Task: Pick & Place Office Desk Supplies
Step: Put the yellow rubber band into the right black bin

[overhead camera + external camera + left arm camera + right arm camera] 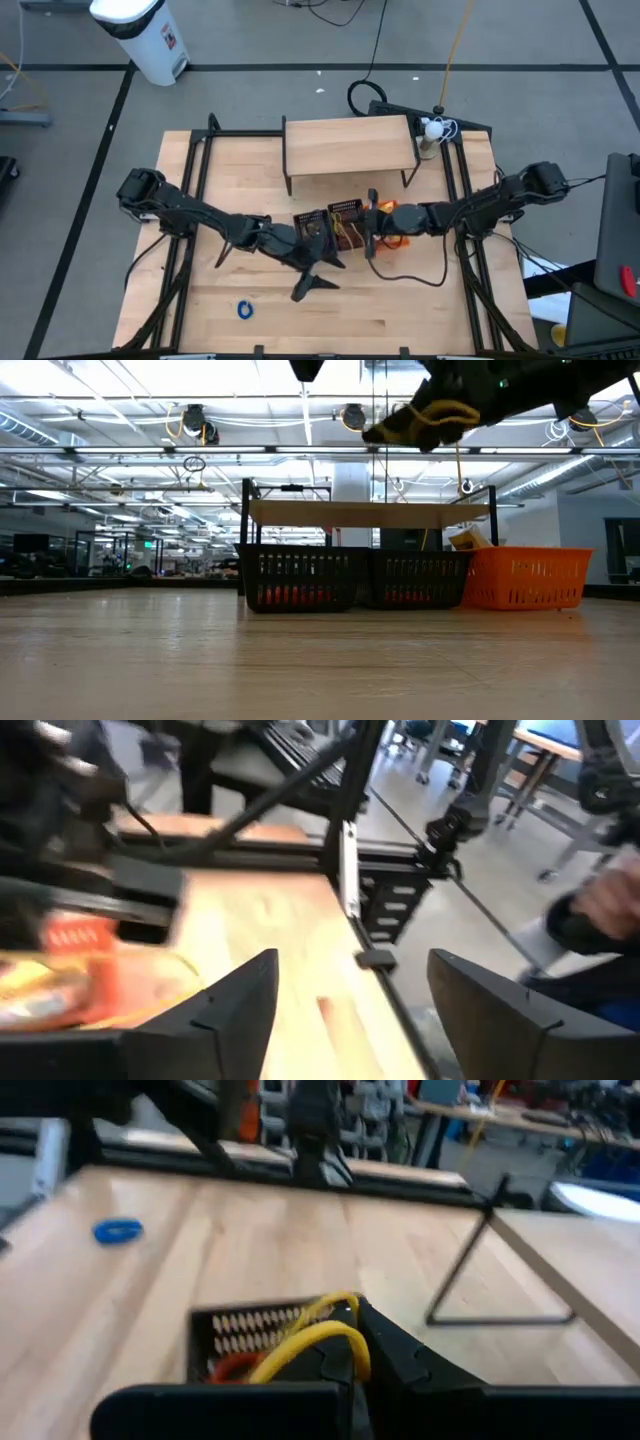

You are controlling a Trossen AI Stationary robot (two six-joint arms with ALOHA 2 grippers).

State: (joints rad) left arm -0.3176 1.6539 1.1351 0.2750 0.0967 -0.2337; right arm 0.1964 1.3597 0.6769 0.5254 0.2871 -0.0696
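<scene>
Bare counter (420, 310) spreads wide in front. Left gripper (322, 268) hangs with fingers apart beside the black baskets (345, 215). Right gripper (345, 1350) is clamped on yellow elastic loops (310, 1335). Blue ring (244, 309) lies alone near the front edge.

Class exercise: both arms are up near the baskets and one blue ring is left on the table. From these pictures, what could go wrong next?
1. The right gripper, shut on a yellow loop above the black basket, may snag the loop on its fingers at release.
2. The left gripper stands open with nothing between its fingers; the two arms meet closely over the baskets and could collide.
3. The blue ring lies flat, so a grasp may slip.
</scene>
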